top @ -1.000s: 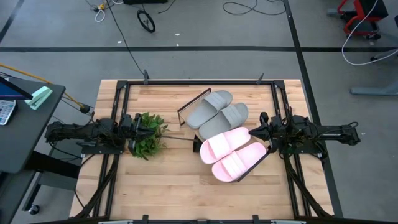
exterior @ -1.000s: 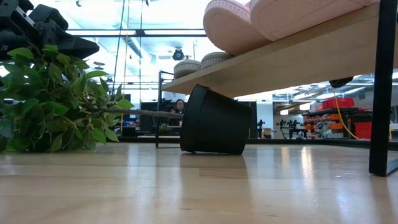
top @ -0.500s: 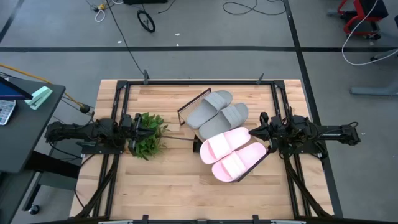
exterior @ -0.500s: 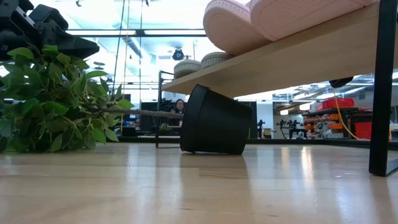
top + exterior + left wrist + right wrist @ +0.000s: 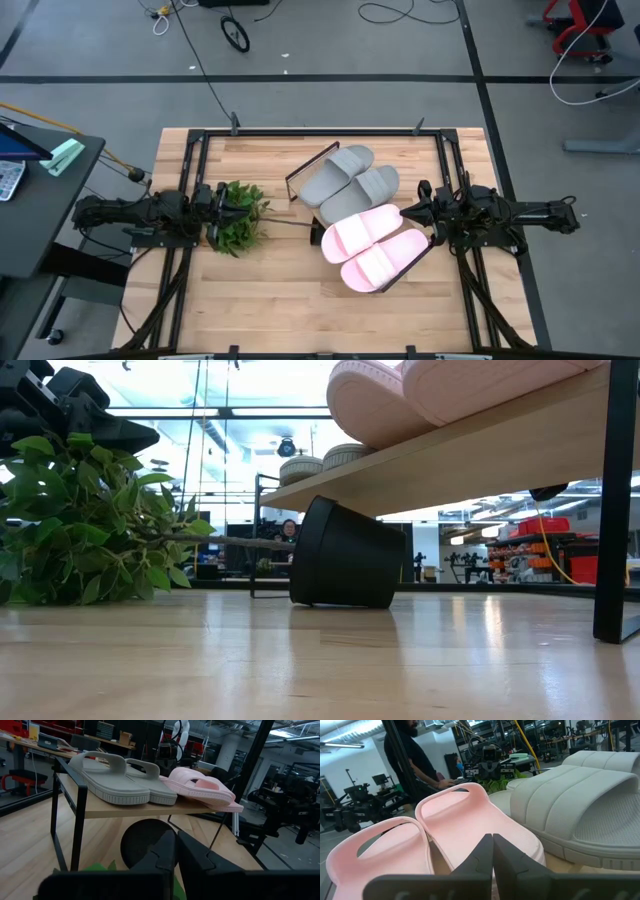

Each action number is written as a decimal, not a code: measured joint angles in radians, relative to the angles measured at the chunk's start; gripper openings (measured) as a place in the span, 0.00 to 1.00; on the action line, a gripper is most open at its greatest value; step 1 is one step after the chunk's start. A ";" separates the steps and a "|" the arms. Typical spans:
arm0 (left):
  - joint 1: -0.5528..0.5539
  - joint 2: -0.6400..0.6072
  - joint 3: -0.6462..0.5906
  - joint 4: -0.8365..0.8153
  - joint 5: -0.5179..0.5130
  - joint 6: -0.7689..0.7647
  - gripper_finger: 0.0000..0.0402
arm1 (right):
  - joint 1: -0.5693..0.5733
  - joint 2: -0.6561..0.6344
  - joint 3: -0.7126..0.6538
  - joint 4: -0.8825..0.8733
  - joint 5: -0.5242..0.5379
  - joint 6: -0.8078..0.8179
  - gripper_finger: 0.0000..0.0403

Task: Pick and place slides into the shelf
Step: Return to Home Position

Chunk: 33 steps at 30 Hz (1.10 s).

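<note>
Two grey slide sandals (image 5: 350,174) and a light pink pair (image 5: 372,247) cover the light-wood, dark-framed shelf (image 5: 150,810). Empty, the left gripper (image 5: 176,836) and right gripper (image 5: 492,837) are closed.

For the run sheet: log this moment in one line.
slides: four on shelf | left gripper: shut, by plant | right gripper: shut, beside shelf

Matt foam-like slides (image 5: 362,215); light-wood shelf (image 5: 145,809), dark metal frame.
</note>
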 joint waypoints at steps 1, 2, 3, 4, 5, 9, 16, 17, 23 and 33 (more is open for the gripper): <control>0.000 0.000 0.000 0.000 0.000 0.000 0.06 | 0.000 0.000 0.000 0.000 0.000 0.000 0.03; 0.000 0.000 0.000 0.000 0.000 0.000 0.06 | 0.000 0.000 0.000 0.000 0.000 0.000 0.03; 0.000 0.000 0.000 0.000 0.000 0.000 0.06 | 0.000 0.000 0.000 0.000 0.000 0.000 0.03; 0.000 0.000 0.000 0.000 0.000 0.000 0.06 | 0.000 0.000 0.000 0.000 0.000 0.000 0.03; 0.000 0.000 0.000 0.000 0.000 0.000 0.07 | 0.000 0.000 0.000 0.000 0.000 0.000 0.03; 0.000 0.000 0.000 0.000 0.000 0.000 0.09 | 0.000 0.000 0.000 0.000 0.000 0.000 0.03; 0.000 0.000 0.000 0.000 0.000 0.000 0.10 | 0.000 0.000 0.000 0.000 0.000 0.000 0.03; 0.000 0.000 0.000 0.000 0.000 0.000 0.10 | 0.000 0.000 0.000 0.000 0.000 0.000 0.03; 0.000 0.000 0.000 0.000 0.000 0.000 0.07 | 0.000 0.000 0.000 0.000 0.000 0.000 0.03; 0.000 0.000 0.000 0.000 0.000 0.000 0.08 | 0.000 0.000 0.000 0.000 0.000 0.000 0.03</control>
